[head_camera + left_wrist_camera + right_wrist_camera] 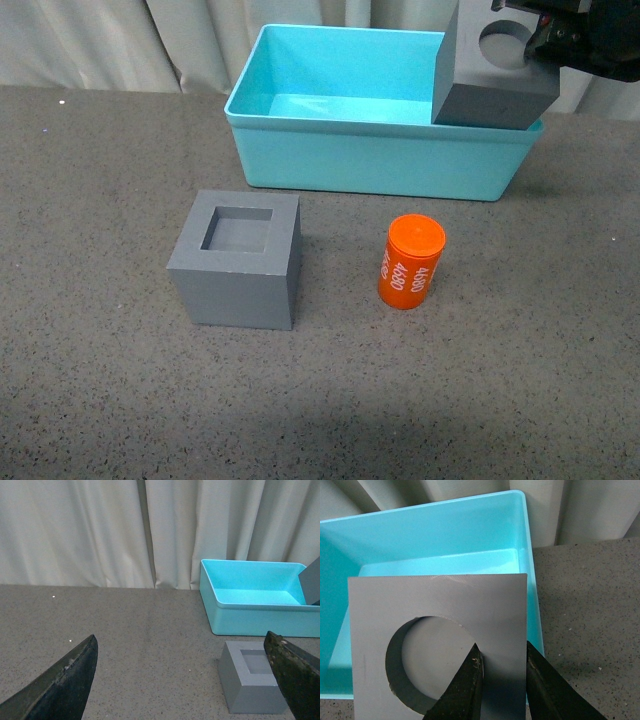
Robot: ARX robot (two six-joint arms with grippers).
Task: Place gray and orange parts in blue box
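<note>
The gray cube with the round recess (pixel 495 70) hangs tilted over the right end of the blue box (pixel 380 165), held by my right gripper (pixel 545 45). In the right wrist view that gripper (pixel 502 652) pinches the cube's wall (pixel 440 605), one finger inside the round hole, one outside, above the box (pixel 445 535). The gray cube with the square recess (pixel 238 258) stands on the table, left of the upright orange cylinder (pixel 411 262) with white numerals. My left gripper (pixel 182 652) is open, high over the table, with the square-recess cube (pixel 250 680) by its one finger (pixel 292 672).
Dark gray speckled table (pixel 90 200) all round. Pale curtains (pixel 100 530) hang behind the box. The box (pixel 255 597) holds nothing on its floor that I can see.
</note>
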